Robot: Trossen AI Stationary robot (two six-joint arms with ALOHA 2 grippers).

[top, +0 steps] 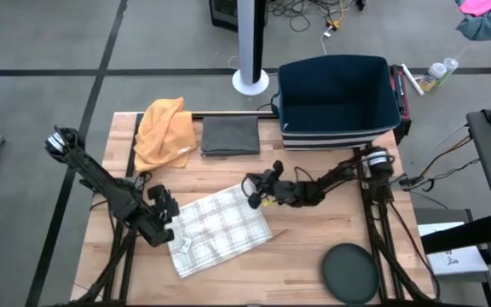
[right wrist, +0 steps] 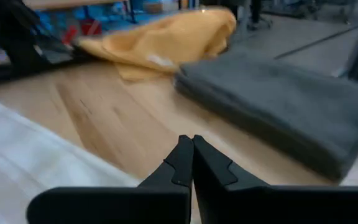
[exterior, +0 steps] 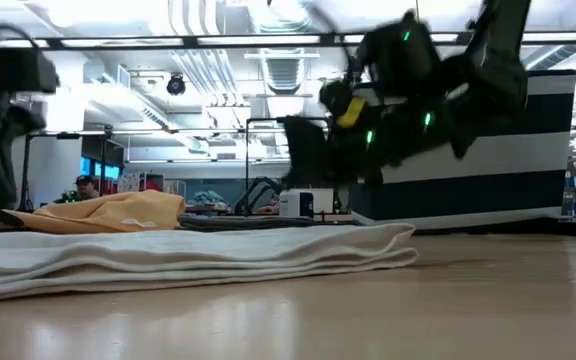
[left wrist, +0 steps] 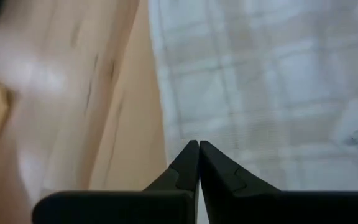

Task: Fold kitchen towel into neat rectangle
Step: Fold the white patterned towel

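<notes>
The checked towel (top: pixel 222 228) lies folded, lower centre of the high view. It looks light, soft and limp, best pinched at a corner or edge. The left gripper (top: pixel 162 215) and right gripper (top: pixel 252 188) are both closed, holding nothing.

Both arms reach inward and low, the left tool (top: pixel 165 217) pinched shut (fingertips meeting), the right tool (top: pixel 251 188) likewise closed, empty, nearer centre.
</notes>
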